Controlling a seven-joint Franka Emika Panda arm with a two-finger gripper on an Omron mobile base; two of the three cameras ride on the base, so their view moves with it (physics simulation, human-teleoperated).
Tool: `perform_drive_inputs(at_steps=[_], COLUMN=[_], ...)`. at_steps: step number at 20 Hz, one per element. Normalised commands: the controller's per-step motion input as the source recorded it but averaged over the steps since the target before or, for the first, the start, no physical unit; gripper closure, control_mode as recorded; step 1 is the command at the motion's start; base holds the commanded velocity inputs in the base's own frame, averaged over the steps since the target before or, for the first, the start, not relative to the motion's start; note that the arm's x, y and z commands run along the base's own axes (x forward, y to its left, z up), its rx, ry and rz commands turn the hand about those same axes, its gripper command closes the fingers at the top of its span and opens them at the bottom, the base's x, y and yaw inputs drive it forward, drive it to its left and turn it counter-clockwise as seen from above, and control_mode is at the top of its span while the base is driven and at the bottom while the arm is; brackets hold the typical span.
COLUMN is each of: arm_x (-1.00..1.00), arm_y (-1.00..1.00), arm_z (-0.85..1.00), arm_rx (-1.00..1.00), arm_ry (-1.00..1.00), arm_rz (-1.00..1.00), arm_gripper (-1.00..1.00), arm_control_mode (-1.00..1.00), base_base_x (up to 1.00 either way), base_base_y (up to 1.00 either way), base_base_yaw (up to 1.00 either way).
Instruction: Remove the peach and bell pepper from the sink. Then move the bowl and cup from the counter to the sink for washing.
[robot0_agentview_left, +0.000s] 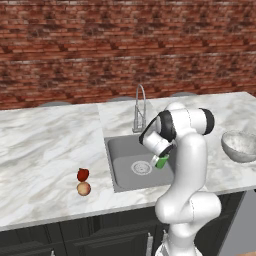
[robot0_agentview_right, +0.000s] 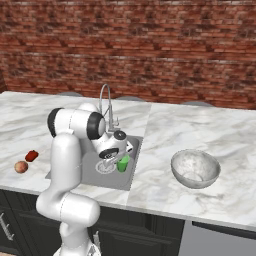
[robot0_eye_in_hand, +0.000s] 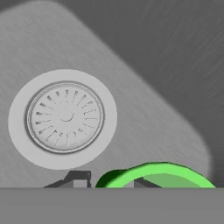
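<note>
- Over the sink (robot0_agentview_left: 116, 165), the gripper (robot0_agentview_left: 161, 161) is low in the basin with the green cup (robot0_agentview_right: 123, 163) at its tips; one finger (robot0_eye_in_hand: 78, 178) is outside the rim and the other inside. I cannot tell if the jaws grip or have let go.
- Left of the cup is the drain (robot0_eye_in_hand: 65, 117).
- On the counter (robot0_agentview_left: 40, 150) to the left lie the pepper (robot0_agentview_left: 83, 174) and peach (robot0_agentview_left: 83, 188).
- At the right waits the bowl (robot0_agentview_right: 195, 169).
- I judge the cup placing is in hand; next, free the cup, rise, and reach right for the bowl.
</note>
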Motion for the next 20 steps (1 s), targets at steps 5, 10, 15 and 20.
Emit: perform_drive_inputs(at_steps=[5,10,15,20], arm_x=[0.19,0.19,0.18,0.06], arm_y=[-0.13,-0.14,-0.16,-0.2], arm_z=[-0.16,-0.16,-0.17,-0.19], arm_rx=[0.0,0.0,0.0,0.0], arm_ry=[0.0,0.0,0.0,0.0], arm_rz=[0.0,0.0,0.0,0.0], arm_gripper=[1.0,1.0,1.0,1.0], arm_control_mode=[-1.0,-1.0,-1.0,-1.0], base_base_x=[0.0,0.0,0.0,0.0], base_base_y=[0.0,0.0,0.0,0.0], base_base_yaw=[0.0,0.0,0.0,0.0])
